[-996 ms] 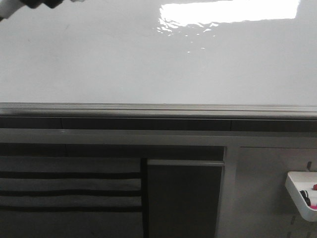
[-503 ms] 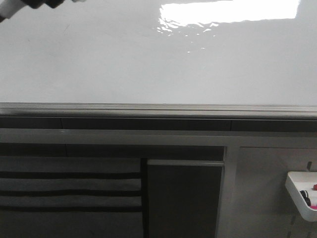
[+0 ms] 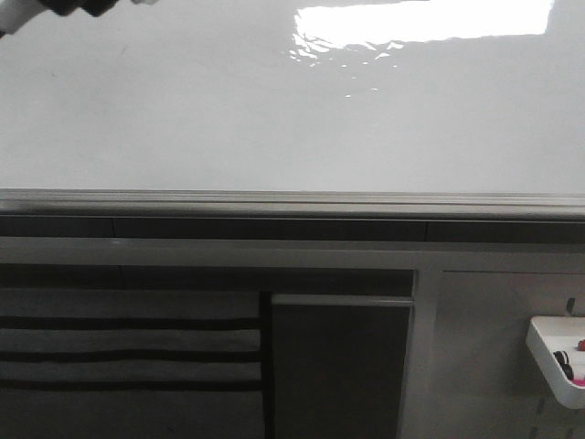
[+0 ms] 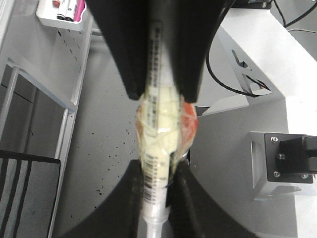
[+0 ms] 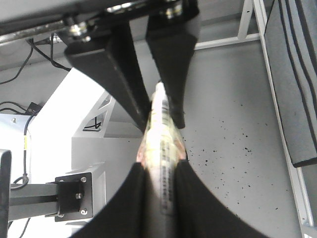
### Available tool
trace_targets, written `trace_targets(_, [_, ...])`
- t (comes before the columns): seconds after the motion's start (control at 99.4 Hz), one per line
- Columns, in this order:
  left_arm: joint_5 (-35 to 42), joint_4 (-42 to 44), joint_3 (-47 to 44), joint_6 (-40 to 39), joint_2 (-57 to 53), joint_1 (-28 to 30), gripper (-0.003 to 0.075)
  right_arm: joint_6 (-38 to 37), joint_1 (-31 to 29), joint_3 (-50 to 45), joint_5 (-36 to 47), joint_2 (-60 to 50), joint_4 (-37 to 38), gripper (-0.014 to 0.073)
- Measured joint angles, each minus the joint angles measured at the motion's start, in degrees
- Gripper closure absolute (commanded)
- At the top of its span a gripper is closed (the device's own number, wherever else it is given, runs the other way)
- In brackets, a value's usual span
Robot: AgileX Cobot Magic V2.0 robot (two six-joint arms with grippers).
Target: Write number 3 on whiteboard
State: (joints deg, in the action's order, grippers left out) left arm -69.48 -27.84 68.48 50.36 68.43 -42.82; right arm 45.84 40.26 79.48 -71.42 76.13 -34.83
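Note:
The whiteboard fills the upper front view, glossy white with bright glare at the top right and a grey metal rail below. No number 3 shows on it. A black and white tip pokes in at the top left corner in front of the board; I cannot tell which arm it belongs to. My left gripper is shut on a taped marker. My right gripper is shut on the same taped marker. Both wrist views look down at the speckled grey floor.
Grey cabinet panels and a dark striped panel stand under the board. A white tray with markers hangs at the lower right; it also shows in the left wrist view. The robot's white base is near.

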Motion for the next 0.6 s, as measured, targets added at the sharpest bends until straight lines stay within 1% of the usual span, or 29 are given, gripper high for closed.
trace_targets(0.04, [0.00, 0.00, 0.00, -0.04, 0.00, 0.00, 0.0677, 0.00, 0.00, 0.00, 0.00, 0.00, 0.00, 0.0650])
trace_targets(0.091, [0.00, 0.00, 0.00, -0.04, 0.00, 0.00, 0.0607, 0.00, 0.00, 0.00, 0.00, 0.00, 0.00, 0.0650])
trace_targets(0.141, [0.00, 0.00, 0.00, -0.04, 0.00, 0.00, 0.0505, -0.11, 0.00, 0.00, 0.00, 0.00, 0.00, 0.0650])
trace_targets(0.161, [0.00, 0.00, -0.10, 0.10, 0.00, 0.00, 0.0477, -0.11, 0.00, 0.00, 0.00, 0.00, 0.00, 0.0650])
trace_targets(0.211, [0.15, 0.00, -0.03, 0.33, 0.00, 0.00, 0.0371, -0.11, 0.00, 0.00, -0.11, 0.00, 0.00, 0.0650])
trace_targets(0.292, [0.98, 0.00, -0.03, 0.33, 0.00, 0.00, 0.0264, -0.11, 0.00, 0.00, -0.11, 0.00, 0.00, 0.0650])
trace_targets(0.342, [1.37, 0.00, -0.03, 0.33, 0.00, 0.00, 0.0245, -0.11, 0.00, 0.00, -0.11, 0.00, 0.00, 0.0650])
trace_targets(0.453, [2.07, 0.51, 0.67, -0.22, -0.26, 0.31, 0.0246, -0.11, 0.00, 0.00, -0.11, 0.00, 1.37, 0.0650])
trace_targets(0.523, [3.08, 1.01, 0.68, -1.35, -1.24, 1.33, 0.0246, -1.35, 0.00, 0.00, -0.11, -0.13, 3.54, 0.0650])
trace_targets(0.604, [3.99, 2.10, 0.68, -3.12, -3.15, 3.38, 0.0246, -4.39, 0.00, 0.00, -0.11, -1.36, 8.02, 0.0650])
